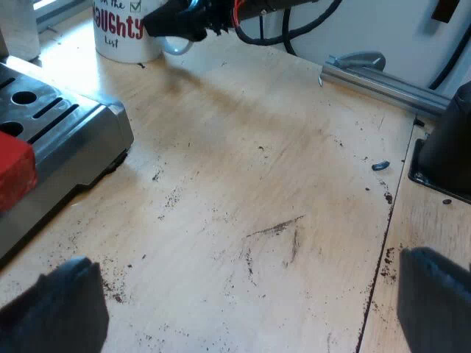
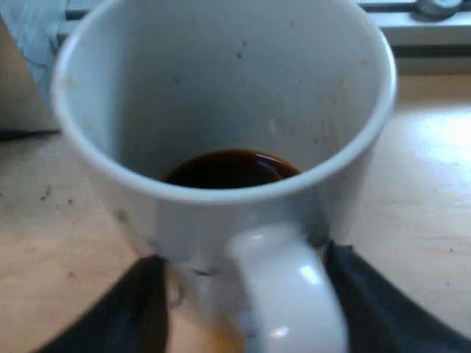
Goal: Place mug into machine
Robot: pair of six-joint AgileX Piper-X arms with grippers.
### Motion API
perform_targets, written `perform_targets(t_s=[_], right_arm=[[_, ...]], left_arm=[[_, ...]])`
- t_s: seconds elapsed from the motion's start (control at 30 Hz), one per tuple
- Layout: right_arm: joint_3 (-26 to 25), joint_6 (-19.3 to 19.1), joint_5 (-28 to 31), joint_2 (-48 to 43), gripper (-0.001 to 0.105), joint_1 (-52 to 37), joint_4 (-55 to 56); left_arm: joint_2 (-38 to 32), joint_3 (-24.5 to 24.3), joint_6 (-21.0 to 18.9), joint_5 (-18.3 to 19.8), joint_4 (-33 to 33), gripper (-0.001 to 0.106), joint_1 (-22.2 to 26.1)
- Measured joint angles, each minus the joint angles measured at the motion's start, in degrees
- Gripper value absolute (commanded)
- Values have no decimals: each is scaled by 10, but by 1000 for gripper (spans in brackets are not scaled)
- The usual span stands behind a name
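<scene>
My left end effector hangs over the bare bench with its fingers wide apart, beside the machine, whose front shows the holder's red end. The mug stands on the bench near the machine. My right end effector is spread either side of its handle, not clamped. Dark coffee lies in the mug.

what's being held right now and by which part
Nothing in the left gripper; the right gripper is around the mug handle, but whether it grips cannot be told.
</scene>
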Motion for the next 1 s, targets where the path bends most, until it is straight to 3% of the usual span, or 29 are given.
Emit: perform_targets(t_s=[0.1, 0.2, 0.3, 0.37, 0.53, 0.63, 0.87, 1.0], right_arm=[[0, -6, 4, 0, 0, 0, -8], [-1, -44, 5, 0, 0, 0, -8], [-1, -55, 5, -31, 0, 0, 29], [1, -56, 5, -65, 0, 0, 73], [3, -60, -10, -189, 0, 0, 173], [3, -60, -32, -259, 0, 0, 242], [3, -60, -67, -425, 0, 0, 388], [3, -60, -89, -530, 0, 33, 495]], left_arm=[[0, 0, 0, 0, 0, 82, 0], [0, 0, 0, 0, 0, 82, 0], [0, 0, 0, -5, 0, 82, 0], [0, 0, 0, -35, 0, 82, 0], [0, 0, 0, -162, 0, 82, 0], [0, 4, 0, -215, -2, 82, 0], [0, 51, 0, -253, -35, 82, 0], [0, 67, 0, -293, -106, 82, 0]])
